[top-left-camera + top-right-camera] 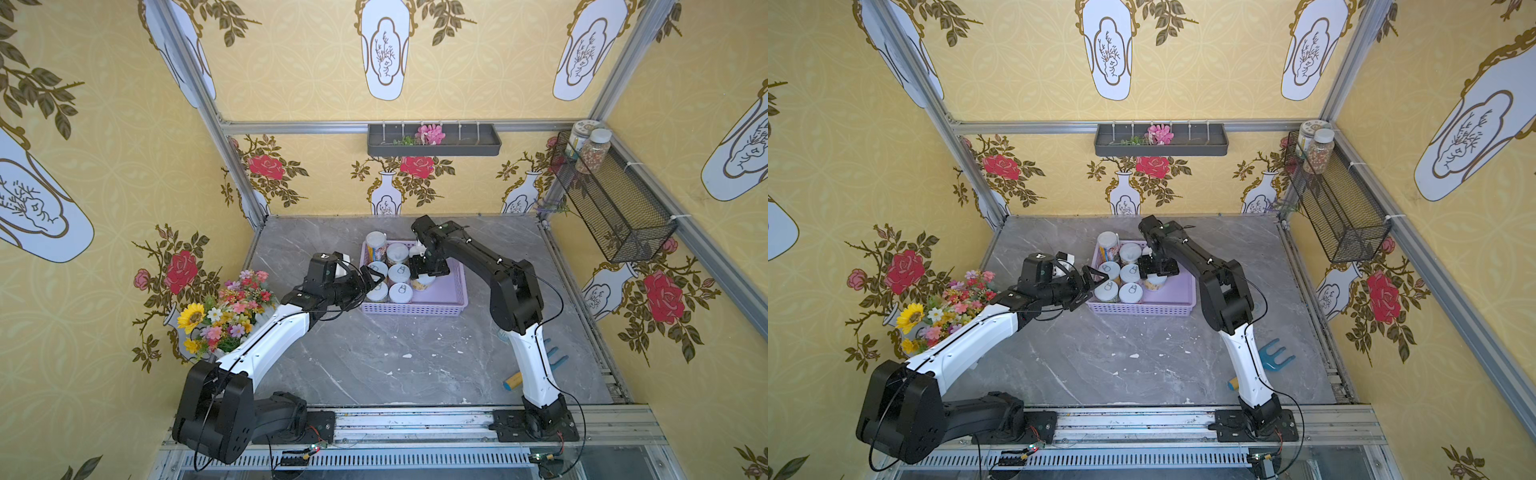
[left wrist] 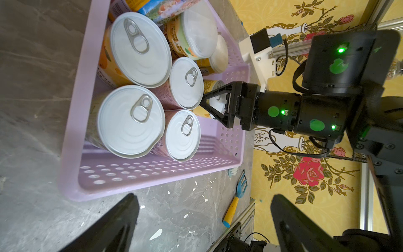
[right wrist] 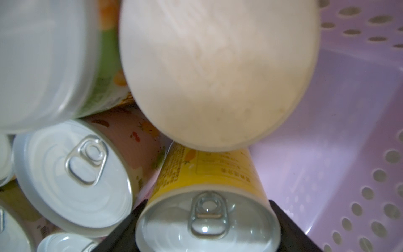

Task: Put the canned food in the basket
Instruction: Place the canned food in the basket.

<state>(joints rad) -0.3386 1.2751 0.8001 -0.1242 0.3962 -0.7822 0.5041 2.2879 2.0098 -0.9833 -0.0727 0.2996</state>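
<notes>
The lavender basket (image 1: 415, 309) (image 1: 1142, 309) (image 2: 72, 109) (image 3: 349, 109) stands mid-table with several cans (image 1: 399, 293) (image 2: 130, 120) upright in it, among them a taller blue-yellow one (image 1: 376, 245). My right gripper (image 1: 424, 276) (image 1: 1156, 276) (image 2: 209, 102) (image 3: 207, 224) reaches down into the basket. Its fingers lie close against both sides of a yellow can (image 3: 207, 174) (image 1: 422, 283) that stands beside the others. A pale-lidded can (image 3: 218, 76) leans just behind it. My left gripper (image 1: 372, 286) (image 1: 1096, 286) (image 2: 202, 220) hovers wide open at the basket's left edge, holding nothing.
A flower bouquet (image 1: 224, 311) sits at the table's left edge under my left arm. A blue-and-yellow hand fork (image 1: 1273, 353) (image 2: 237, 192) lies front right. A black wire basket (image 1: 611, 199) with jars (image 1: 592, 149) and a grey tray (image 1: 434, 139) hang on the walls.
</notes>
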